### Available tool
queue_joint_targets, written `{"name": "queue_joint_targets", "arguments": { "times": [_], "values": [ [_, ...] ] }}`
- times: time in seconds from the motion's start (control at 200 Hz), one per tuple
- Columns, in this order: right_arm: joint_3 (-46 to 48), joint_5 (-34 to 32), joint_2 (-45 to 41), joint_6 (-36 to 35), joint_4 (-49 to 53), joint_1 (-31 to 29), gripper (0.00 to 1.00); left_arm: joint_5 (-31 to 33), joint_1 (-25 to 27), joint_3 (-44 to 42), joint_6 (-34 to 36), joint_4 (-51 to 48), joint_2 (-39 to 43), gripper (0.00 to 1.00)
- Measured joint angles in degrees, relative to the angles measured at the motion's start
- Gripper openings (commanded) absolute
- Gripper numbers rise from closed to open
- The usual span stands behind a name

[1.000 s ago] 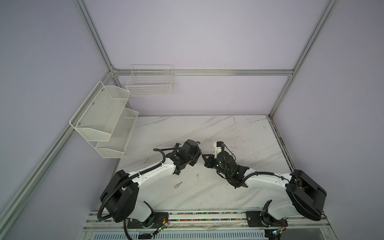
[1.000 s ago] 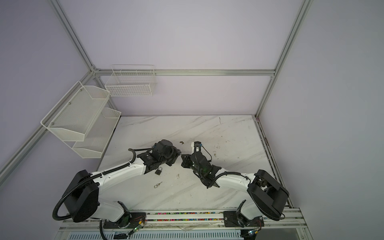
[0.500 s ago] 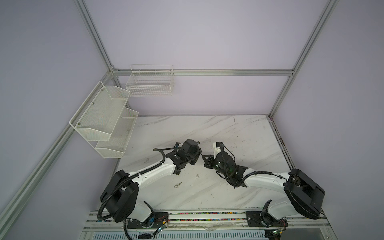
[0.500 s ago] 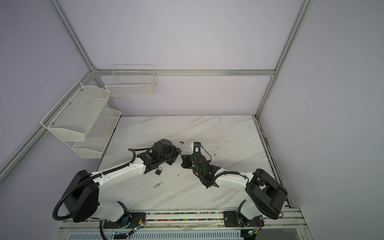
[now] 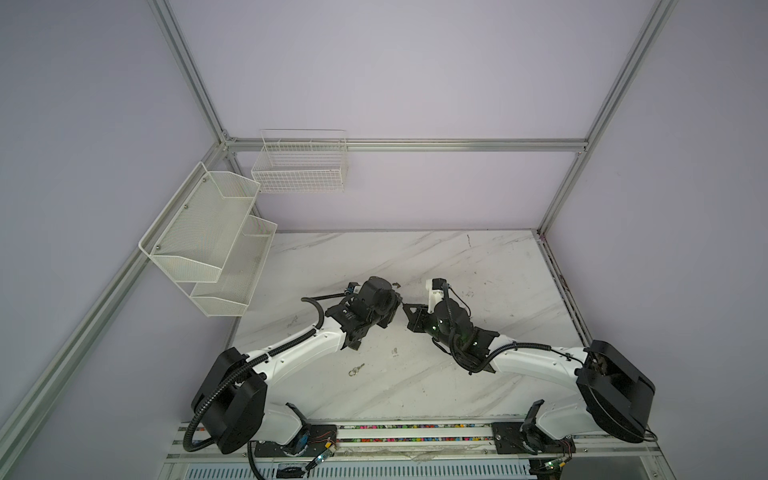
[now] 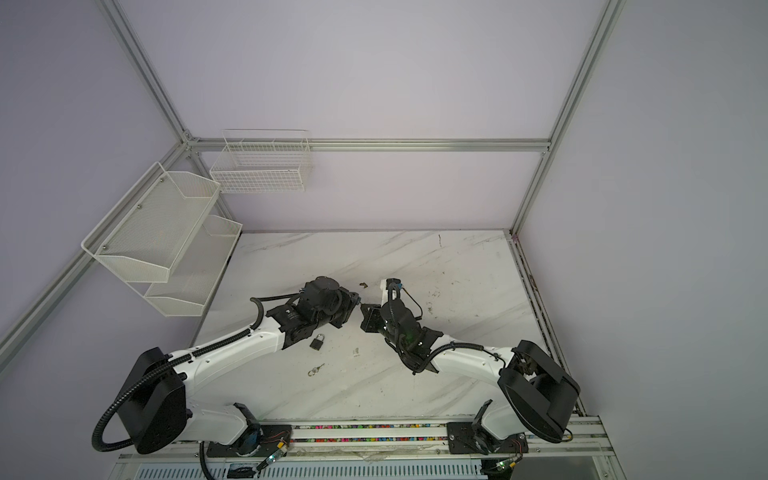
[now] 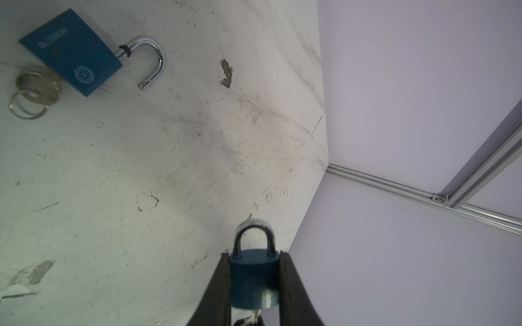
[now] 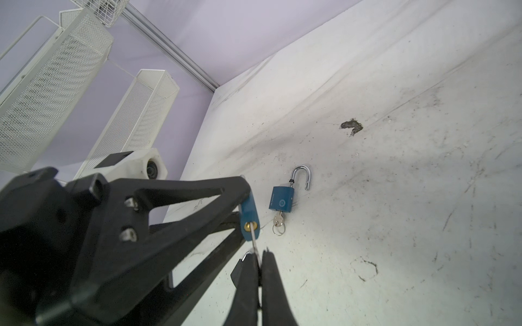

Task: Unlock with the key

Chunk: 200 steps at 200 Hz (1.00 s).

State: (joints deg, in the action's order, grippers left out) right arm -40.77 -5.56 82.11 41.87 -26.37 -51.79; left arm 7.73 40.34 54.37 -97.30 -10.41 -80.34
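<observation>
Your left gripper (image 7: 254,255) has its fingers narrowed onto the body of the blue padlock (image 7: 252,279), low in the middle of the left wrist view. The padlock's shackle (image 7: 254,230) has both legs seated in the body and points up the frame. In the right wrist view your right gripper (image 8: 259,254), at bottom centre, is pinched tight on the key (image 8: 255,244). The key's blade reaches the brass keyhole on the underside of that padlock. In both top views the two grippers meet tip to tip at mid-frame, above the marble table (image 5: 457,257). A second padlock (image 8: 282,199) lies flat on the table, shackle swung open, with a ringed spare key (image 7: 45,89) at its base. You see it at the upper left of the left wrist view.
</observation>
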Motion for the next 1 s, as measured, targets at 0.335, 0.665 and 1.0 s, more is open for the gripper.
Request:
{"name": "queue_joint_targets", "arguments": {
  "times": [0.335,0.665,1.0],
  "values": [
    [-1.0,0.3,1.2,-0.4,0.0,0.0,0.00,0.5,-0.3,0.0,1.0,-0.4,0.0,0.00],
    [-1.9,-0.2,1.5,-2.4,1.6,-1.1,0.00,1.5,-0.3,0.0,2.4,-1.8,0.0,0.00],
    [-1.9,-0.2,1.3,-4.1,1.7,-1.6,0.00,1.5,-0.3,0.0,2.4,-2.6,0.9,0.00]
  ]
}}
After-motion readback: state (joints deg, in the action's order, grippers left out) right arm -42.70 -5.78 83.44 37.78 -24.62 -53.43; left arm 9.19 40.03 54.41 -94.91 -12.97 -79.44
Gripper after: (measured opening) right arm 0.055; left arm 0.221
